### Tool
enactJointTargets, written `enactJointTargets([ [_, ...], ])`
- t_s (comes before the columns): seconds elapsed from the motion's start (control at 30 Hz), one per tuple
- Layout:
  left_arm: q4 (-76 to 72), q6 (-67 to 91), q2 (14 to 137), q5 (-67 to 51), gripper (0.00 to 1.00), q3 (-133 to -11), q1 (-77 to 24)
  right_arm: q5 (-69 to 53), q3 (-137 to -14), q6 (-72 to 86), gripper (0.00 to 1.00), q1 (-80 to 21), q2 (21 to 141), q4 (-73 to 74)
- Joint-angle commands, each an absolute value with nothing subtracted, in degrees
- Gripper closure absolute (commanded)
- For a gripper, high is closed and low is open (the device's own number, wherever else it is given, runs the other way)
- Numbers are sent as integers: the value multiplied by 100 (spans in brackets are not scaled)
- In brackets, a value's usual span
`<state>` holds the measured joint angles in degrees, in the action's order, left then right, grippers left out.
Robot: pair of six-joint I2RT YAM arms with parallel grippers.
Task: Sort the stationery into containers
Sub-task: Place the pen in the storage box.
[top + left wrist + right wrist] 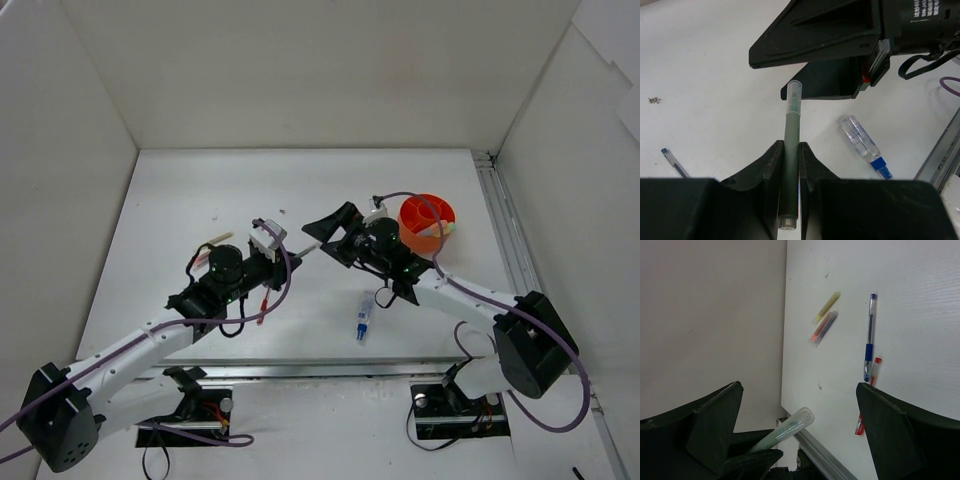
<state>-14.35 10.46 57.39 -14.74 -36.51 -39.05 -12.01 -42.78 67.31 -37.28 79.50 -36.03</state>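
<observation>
One grey pen (pixel 792 107) found clamped in left gripper (pixel 790 150), tip pointed into wide-open right gripper (pixel 799 386), just left of orange cup (pixel 427 222). Noted blue-capped clear bottle (pixel 362 325) lying well below-left of cup.

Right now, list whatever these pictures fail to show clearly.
- Cup contents: too small to tell in the top view.
- Red pen: right wrist view, partly behind the right end effector.
- Blue pen: left wrist view, cut off by the left end effector.

Small white print on black right-arm housing (pixel 926 11), L wrist view: illegible; no other txt.
</observation>
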Motion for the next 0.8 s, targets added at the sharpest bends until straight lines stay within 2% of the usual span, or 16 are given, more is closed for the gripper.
enactJointTargets([
  [0.0,-2004,897,5739,-1398,100,-3999,-3937,-1212,-4517,6926,5,-3806,8103,-4025],
  [0.1,-2004,853,5923,-1380,100,-4078,-3937,-1301,-4676,7004,14,-3946,8244,-4060],
  [0.2,-2083,835,6055,-1354,100,-4104,-3937,-1292,-4667,7188,29,-4025,8323,-4280],
  [0.4,-2224,809,6214,-1222,100,-4096,-3990,-1038,-4579,7242,66,-4087,8165,-4421],
  [0.47,-2180,791,6214,-1213,100,-4104,-3990,-906,-4535,7268,74,-4087,8095,-4438],
  [0.5,-2171,800,6231,-1204,100,-4104,-3990,-870,-4509,7242,84,-4096,8077,-4447],
  [0.57,-2162,817,6231,-1204,100,-4113,-4043,-757,-4491,7181,98,-4096,8025,-4456],
  [0.6,-2127,791,6231,-1256,100,-4131,-4043,-721,-4474,7146,100,-4096,8016,-4447],
  [0.67,-1978,765,6249,-1353,85,-4192,-4043,-599,-4465,7006,100,-4096,7989,-4447],
  [0.7,-1925,765,6214,-1467,73,-4210,-4043,-554,-4456,6944,100,-4122,7954,-4439],
  [0.73,-1803,791,6188,-1520,30,-4210,-4043,-458,-4447,6804,100,-4079,7893,-4447],
  [0.77,-1741,817,6083,-1555,7,-4201,-4043,-405,-4447,6707,100,-4061,7866,-4439],
])
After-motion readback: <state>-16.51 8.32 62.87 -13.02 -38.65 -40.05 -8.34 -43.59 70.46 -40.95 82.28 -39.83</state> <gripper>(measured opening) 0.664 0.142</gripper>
